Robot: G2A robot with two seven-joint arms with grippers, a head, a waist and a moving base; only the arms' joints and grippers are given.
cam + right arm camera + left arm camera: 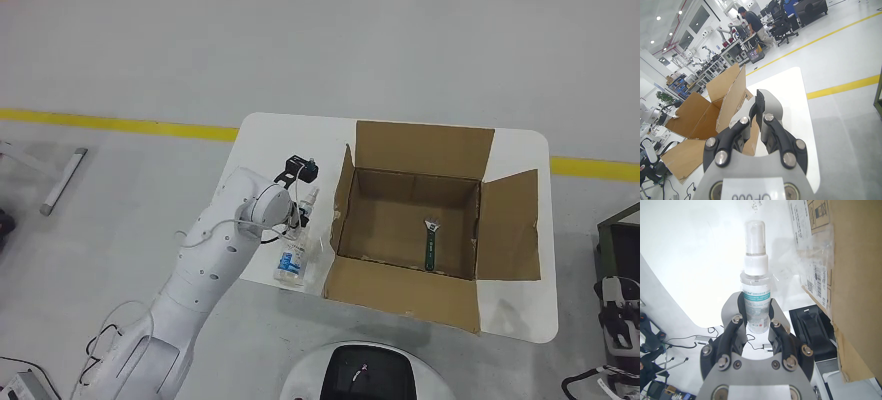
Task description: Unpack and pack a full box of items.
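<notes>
A cardboard box [410,292] stands open on the white surface [290,135], flaps spread outward, taking up the middle and right of it. On the box floor, toward its right side, lies a single wrench [429,246] with a green handle, its head pointing to the far side.

Left of the box, close to the near edge of the surface, is a clear spray bottle [291,262] with a blue-green label and a white collar under a see-through cap. The left gripper [756,298] has it: the jaws are clamped on the lower half of the bottle's body, one finger on each side of the label, and the cap end sticks out past them toward the far side. The bottle is just beside the box's left wall (the one with printed shipping labels under clear tape) and does not touch it. Whether it rests on the surface or is held a little above it cannot be told.

The right gripper [760,94] hangs to the right of the box, with the right flap and a bare strip of the surface ahead of it. Its jaws are drawn together, the ribbed black pads [760,104] meeting or very nearly so, with nothing between them.

A yellow line [120,124] runs across the grey floor beyond the far edge of the surface.
</notes>
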